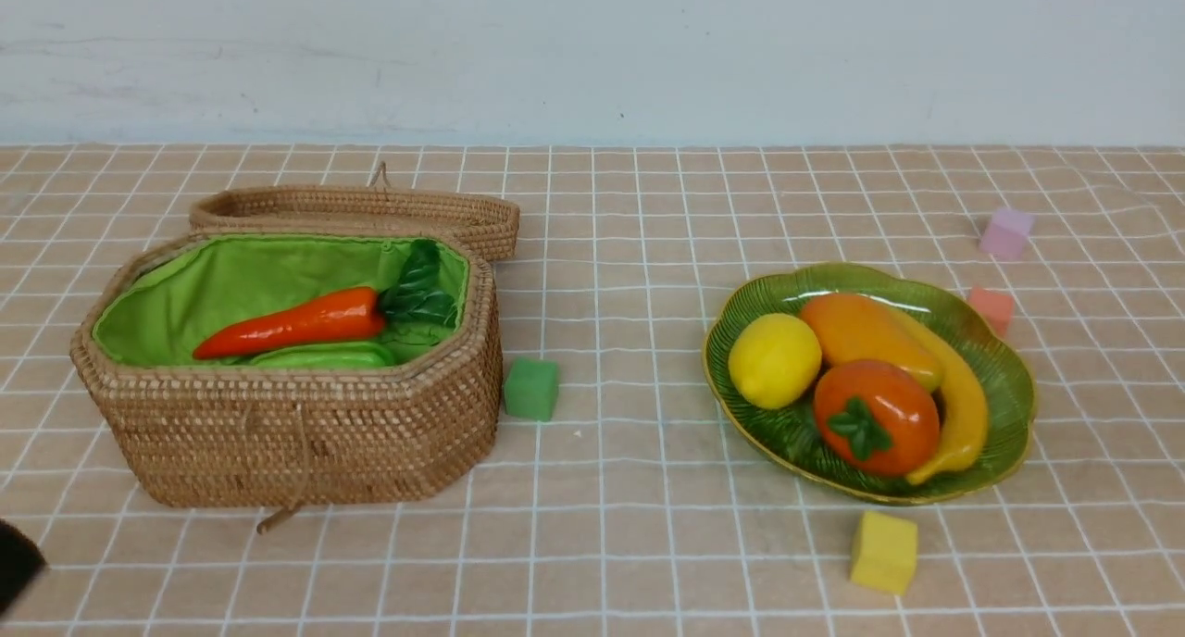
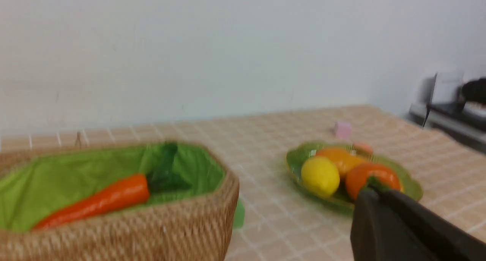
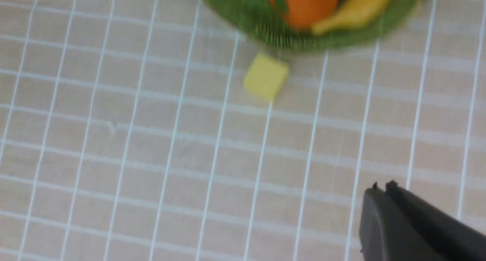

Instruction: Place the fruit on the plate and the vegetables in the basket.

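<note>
- Four fruits are seen lying on the plate (image 1: 1004,378): the lemon (image 1: 774,360), the mango (image 1: 866,333), the banana (image 1: 963,415) and the persimmon (image 1: 876,417), all crowded together and touching.
- Inside the basket (image 1: 305,433), which stands well to the left of the plate with its lid (image 1: 370,211) folded back, the carrot (image 1: 296,325) is laid across the light green gourd (image 1: 329,356).
- No eggplant can be made out in any view; whether it lies hidden under the carrot and behind the basket wall cannot be told.
- The sorting is judged finished or nearly so; the next move would call only for a check of the basket's contents and for both arms to be kept clear.
- The left gripper (image 2: 370,194) is seen clenched on nothing, raised on the near side of the table and facing basket and plate.
- The right gripper (image 3: 381,187) is likewise clenched and empty, held above the bare checked cloth (image 3: 152,158), near the yellow cube (image 3: 265,77).
- Both wrist views are blurred, and the plate is cut off at the edge of the right one.
- A dark shape at the front view's lower left corner cannot be identified with certainty.
</note>
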`<move>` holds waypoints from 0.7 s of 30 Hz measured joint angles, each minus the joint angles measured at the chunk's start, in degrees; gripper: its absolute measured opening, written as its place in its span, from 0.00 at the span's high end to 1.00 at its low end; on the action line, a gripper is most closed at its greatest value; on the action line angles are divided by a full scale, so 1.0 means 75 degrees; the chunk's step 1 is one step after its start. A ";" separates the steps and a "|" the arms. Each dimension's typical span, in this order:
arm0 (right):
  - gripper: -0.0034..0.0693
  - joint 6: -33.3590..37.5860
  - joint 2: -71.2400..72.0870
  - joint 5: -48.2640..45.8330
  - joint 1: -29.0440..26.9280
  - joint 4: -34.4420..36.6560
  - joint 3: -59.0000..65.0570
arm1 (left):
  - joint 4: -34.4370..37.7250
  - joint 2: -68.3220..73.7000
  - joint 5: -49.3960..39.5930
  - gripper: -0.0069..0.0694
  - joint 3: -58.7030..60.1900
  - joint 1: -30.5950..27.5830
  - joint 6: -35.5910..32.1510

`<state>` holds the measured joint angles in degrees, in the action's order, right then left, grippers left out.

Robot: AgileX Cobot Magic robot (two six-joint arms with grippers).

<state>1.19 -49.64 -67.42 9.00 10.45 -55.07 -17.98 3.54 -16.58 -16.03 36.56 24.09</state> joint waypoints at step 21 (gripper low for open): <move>0.87 -0.1832 0.5471 0.3829 0.0000 -0.1053 0.3924 | 0.0002 0.0000 -0.0091 0.93 0.0928 0.0000 0.0003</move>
<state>-12.55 -8.61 -38.70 9.00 2.56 -25.64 -17.96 3.54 -17.27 -9.07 36.56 24.11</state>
